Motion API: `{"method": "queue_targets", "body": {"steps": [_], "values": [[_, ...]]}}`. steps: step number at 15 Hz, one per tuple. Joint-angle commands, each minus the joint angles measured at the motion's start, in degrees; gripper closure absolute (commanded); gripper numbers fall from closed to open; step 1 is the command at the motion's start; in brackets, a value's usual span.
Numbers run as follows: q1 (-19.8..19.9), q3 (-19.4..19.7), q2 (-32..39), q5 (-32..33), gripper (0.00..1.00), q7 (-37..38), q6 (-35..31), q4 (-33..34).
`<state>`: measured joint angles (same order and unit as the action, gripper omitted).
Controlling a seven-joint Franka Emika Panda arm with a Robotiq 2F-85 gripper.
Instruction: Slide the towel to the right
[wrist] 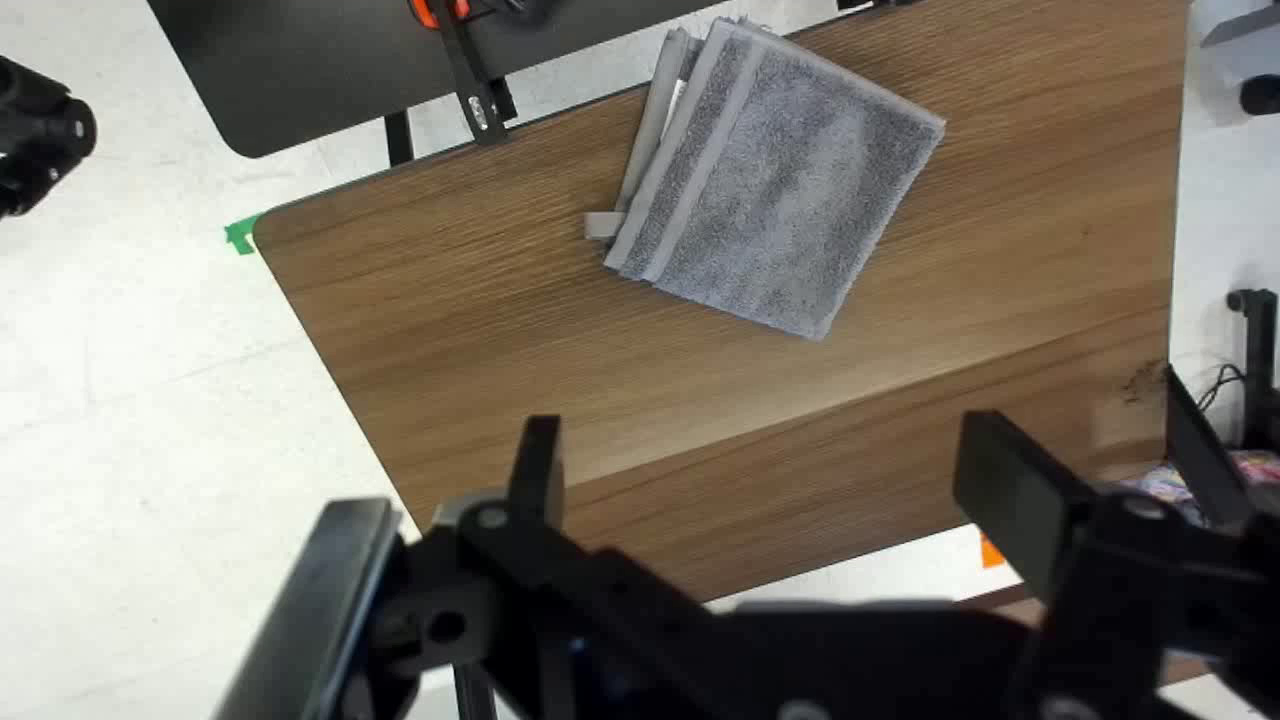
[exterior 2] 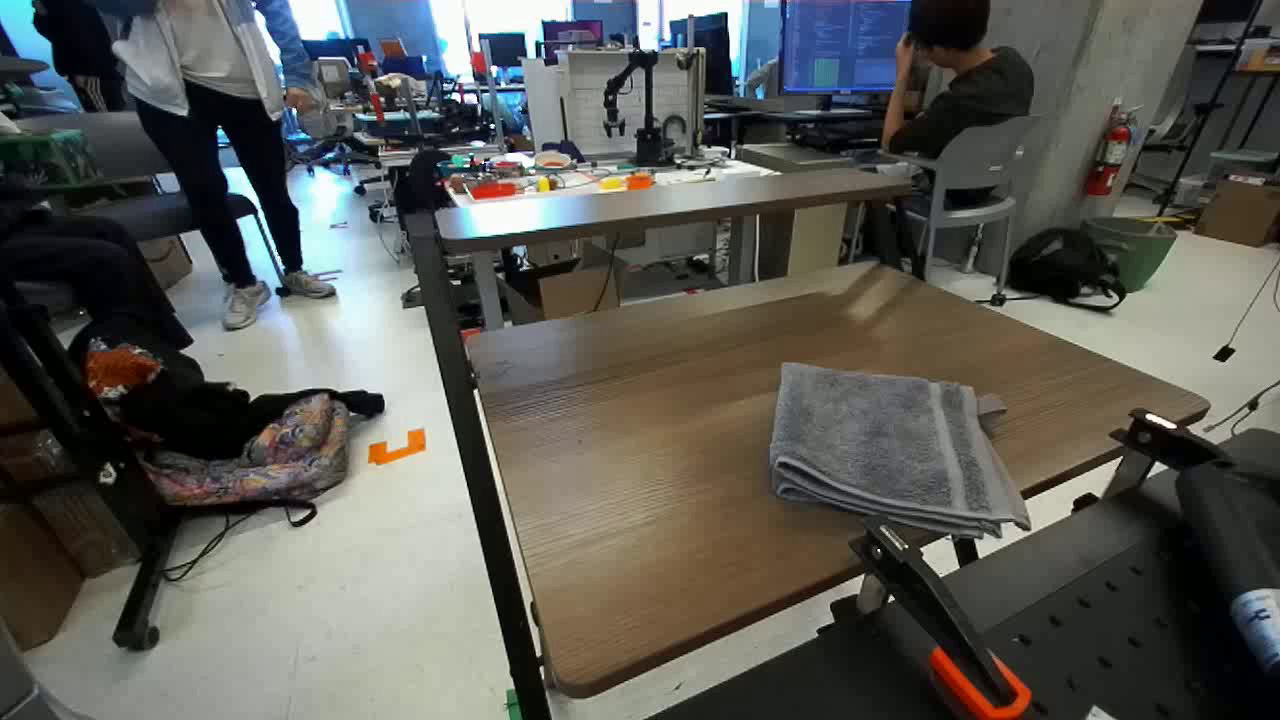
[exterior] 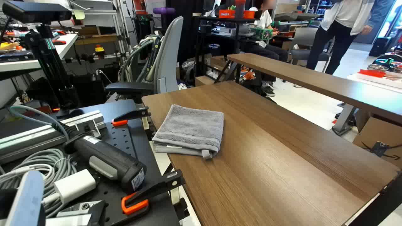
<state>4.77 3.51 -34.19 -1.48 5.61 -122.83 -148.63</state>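
The gripper [wrist: 765,455] is spread wide, the brown table [wrist: 430,330] seen between its fingers; its body is blurred and cut off in the wrist view, and its height above the table cannot be told. Well apart from the fingers, the folded grey towel [wrist: 780,190] is laid on the table, one corner extended past the edge faced by the black bench [wrist: 310,70].

Blocky black fingers [wrist: 1010,500], round grey screws [wrist: 492,516]
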Motion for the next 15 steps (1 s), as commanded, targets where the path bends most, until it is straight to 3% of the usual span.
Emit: {"method": "queue_targets", "body": {"steps": [1,9,15], "values": [[0.3,-0.3,0.0,-0.2,0.0,-0.2,0.2,0.1],[0.3,-0.3,0.0,-0.2,0.0,-0.2,0.2,0.2],[-0.3,-4.7,2.7,1.5,0.0,2.4,-11.2,-7.3]]}}
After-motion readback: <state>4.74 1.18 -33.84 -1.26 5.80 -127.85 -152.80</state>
